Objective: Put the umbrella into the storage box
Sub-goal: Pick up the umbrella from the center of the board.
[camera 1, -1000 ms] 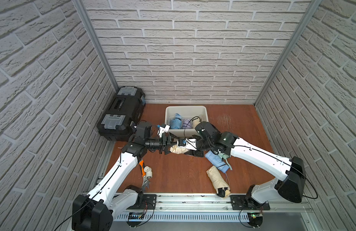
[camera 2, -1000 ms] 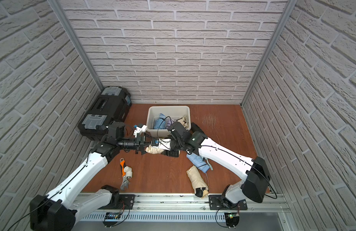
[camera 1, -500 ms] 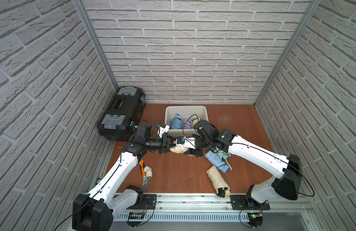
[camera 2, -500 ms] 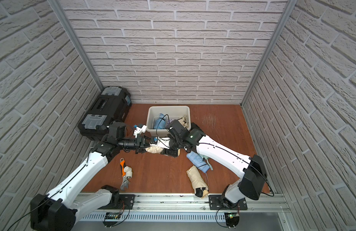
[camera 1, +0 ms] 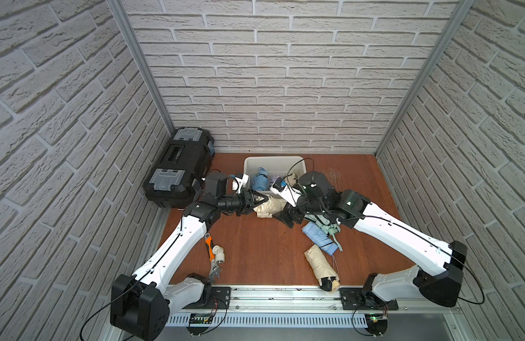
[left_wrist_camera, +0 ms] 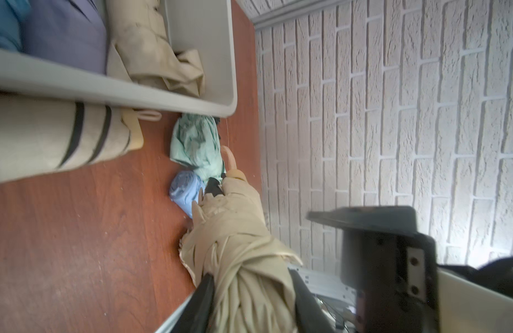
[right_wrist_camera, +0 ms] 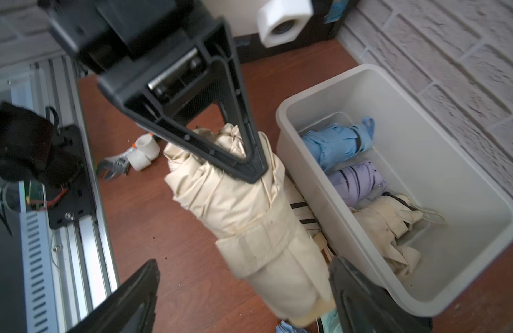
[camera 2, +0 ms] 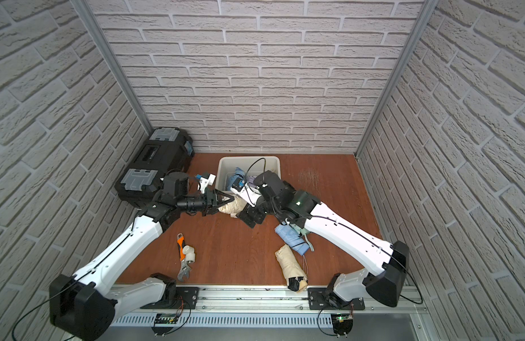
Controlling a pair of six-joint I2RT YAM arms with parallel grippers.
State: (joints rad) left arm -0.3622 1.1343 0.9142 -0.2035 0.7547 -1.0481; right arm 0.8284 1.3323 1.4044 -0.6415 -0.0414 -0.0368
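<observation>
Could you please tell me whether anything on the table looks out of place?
Yes: an orange-handled wrench and a white pipe fitting lie near the left arm's base, stray hardware among umbrellas. The left gripper grips the cream umbrella.

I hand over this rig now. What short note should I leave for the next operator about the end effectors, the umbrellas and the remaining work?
Left end effector: shut on the cream umbrella, held beside the storage box.
Right end effector: open, jaws on either side of that umbrella, not gripping.
Done: blue umbrella, purple umbrella and crumpled cream umbrella lie in the box.
Left: put the held umbrella into the box; the light blue umbrella, green umbrella and beige umbrella lie on the table.
</observation>
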